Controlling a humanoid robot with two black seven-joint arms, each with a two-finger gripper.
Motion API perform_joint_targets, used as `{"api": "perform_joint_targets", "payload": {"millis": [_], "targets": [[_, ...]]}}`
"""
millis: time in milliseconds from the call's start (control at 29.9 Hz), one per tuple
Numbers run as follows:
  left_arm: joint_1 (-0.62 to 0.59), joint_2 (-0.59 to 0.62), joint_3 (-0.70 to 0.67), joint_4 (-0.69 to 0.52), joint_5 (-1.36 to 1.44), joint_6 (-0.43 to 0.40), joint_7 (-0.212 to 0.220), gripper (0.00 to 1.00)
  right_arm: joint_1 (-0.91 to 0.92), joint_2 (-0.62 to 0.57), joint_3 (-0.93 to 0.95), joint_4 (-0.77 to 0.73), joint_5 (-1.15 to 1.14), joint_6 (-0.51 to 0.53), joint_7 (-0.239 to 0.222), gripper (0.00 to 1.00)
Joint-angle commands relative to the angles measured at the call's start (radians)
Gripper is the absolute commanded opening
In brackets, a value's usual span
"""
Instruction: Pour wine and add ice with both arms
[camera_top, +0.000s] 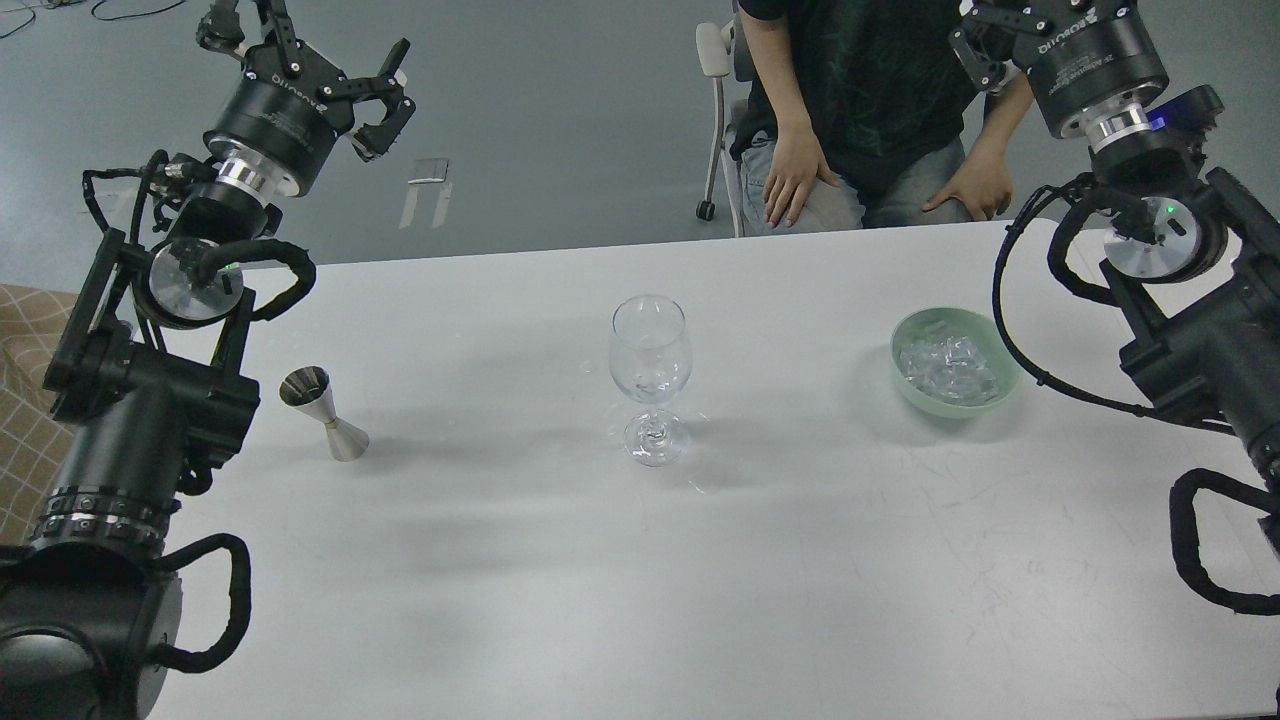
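Observation:
An empty-looking clear wine glass (650, 375) stands upright at the table's middle. Left of it stands a silver jigger (325, 412); whether it holds wine cannot be told, and no wine shows anywhere. At the right, a pale green bowl (903, 372) holds several clear ice cubes (948, 366). My left gripper (310, 55) hangs high beyond the table's far left corner, open and empty. High at the far right is my right gripper (1000, 35), whose fingertips run off the top edge, well away from the bowl.
A person (860, 110) sits on a chair behind the table's far edge, hands on thighs, close to my right gripper. The white table (700, 580) stretches toward me. My arms' thick links flank both sides.

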Motion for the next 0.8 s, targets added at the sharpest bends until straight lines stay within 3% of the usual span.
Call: {"api": "perform_joint_targets", "payload": {"millis": [0, 535, 769], "targets": [[0.002, 0.001, 0.000, 0.001, 0.001, 0.000, -0.001, 0.99, -0.024, 0.000, 0.006, -0.002, 0.021, 0.003, 0.000, 1.00], [0.007, 0.026, -0.001, 0.060, -0.027, 0.009, -0.005, 0.99, -0.070, -0.015, -0.005, 0.001, 0.020, -0.010, -0.009, 1.00], [0.013, 0.027, 0.002, 0.060, -0.031, 0.061, -0.001, 0.99, -0.104, -0.017, -0.017, 0.004, 0.018, -0.029, -0.015, 1.00]]}}
